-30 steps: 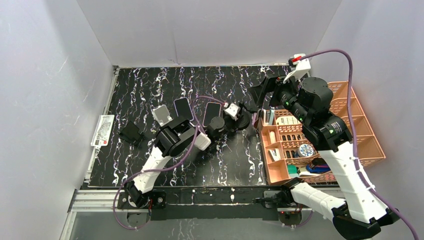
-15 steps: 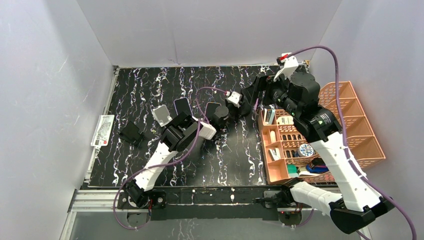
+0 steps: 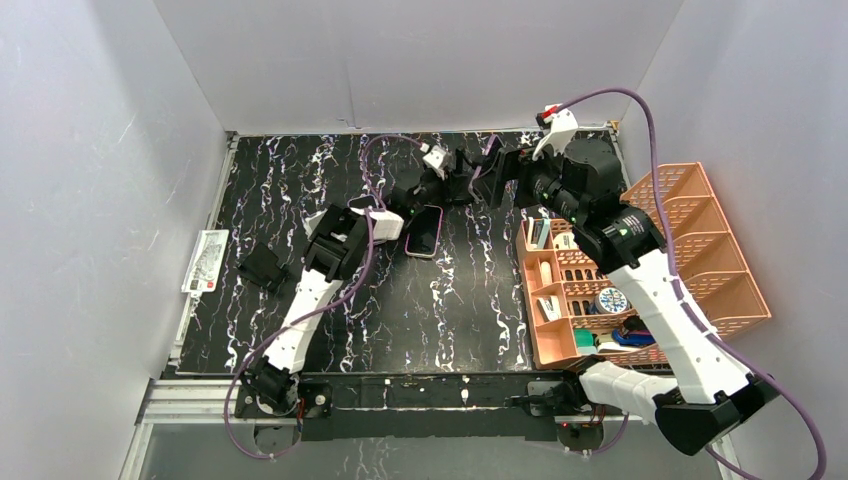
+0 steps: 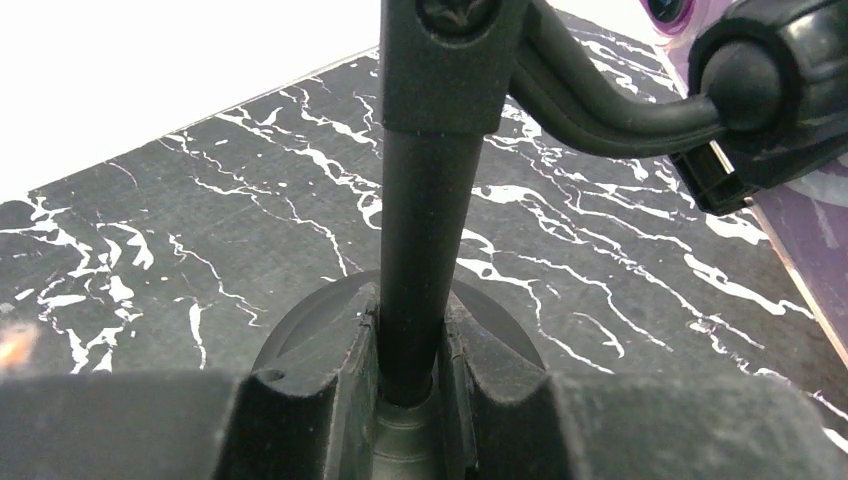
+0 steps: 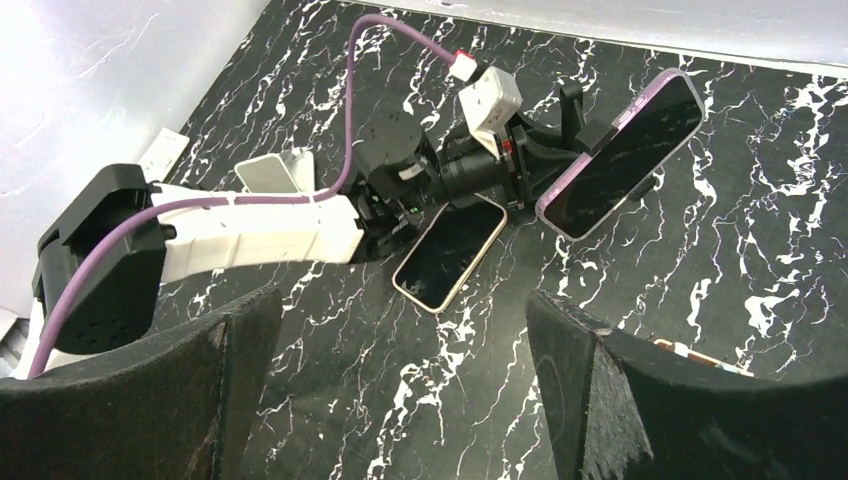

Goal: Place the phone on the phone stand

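The left gripper (image 4: 408,360) has its 2 fingers (image 4: 335,385) clamped on the upright black post of the phone stand (image 4: 420,240), just above the stand's round base. A purple-cased phone (image 5: 622,150) sits tilted in the stand's clamp, screen facing up toward the right wrist camera. The right gripper (image 5: 400,300) hangs above the stand with its fingers spread wide, holding nothing.

A 2nd phone (image 5: 448,252) in a pale case lies flat on the marbled table (image 3: 450,320), just beside the stand on the near side and touching the left arm's wrist. To the right of the stand stands a peach basket (image 3: 692,195) of small items. Well to the stand's left lie a small black object (image 3: 262,267) and a white card (image 3: 203,262).
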`<action>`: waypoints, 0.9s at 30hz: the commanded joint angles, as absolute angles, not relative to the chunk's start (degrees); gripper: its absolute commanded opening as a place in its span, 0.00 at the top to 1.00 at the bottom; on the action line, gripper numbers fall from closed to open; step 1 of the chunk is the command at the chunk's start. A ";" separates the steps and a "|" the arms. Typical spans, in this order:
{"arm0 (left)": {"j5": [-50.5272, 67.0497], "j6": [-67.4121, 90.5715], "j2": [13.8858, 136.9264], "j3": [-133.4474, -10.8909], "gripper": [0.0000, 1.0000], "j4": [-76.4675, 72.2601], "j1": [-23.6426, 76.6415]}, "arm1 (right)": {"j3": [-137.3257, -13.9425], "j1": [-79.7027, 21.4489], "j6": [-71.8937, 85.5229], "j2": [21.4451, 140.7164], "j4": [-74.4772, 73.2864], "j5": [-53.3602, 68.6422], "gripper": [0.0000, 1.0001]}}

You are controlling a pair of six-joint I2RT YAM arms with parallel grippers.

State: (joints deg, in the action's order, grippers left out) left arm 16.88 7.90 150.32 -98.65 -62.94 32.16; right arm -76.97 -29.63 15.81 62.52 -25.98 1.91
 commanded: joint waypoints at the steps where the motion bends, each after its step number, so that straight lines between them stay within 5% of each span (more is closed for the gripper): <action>1: 28.83 5.87 151.03 -103.65 0.98 -51.23 31.30 | -76.60 -29.53 14.85 62.65 -22.28 3.24 0.01; 11: 38.14 -2.65 152.31 -109.10 0.82 -38.24 29.86 | -75.69 -29.39 14.85 63.04 -21.78 3.98 0.01; 19: 35.69 -0.45 151.81 -105.39 0.56 -42.10 28.14 | -75.06 -29.32 14.79 63.69 -21.38 4.70 0.01; 27: 35.03 1.51 143.58 -93.91 0.50 -48.94 25.08 | -74.55 -29.11 14.53 64.81 -20.96 5.78 0.01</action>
State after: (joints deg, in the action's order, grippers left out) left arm 35.20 0.12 149.08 -100.51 -51.18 27.75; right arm -75.18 -29.58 15.59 64.53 -24.08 4.80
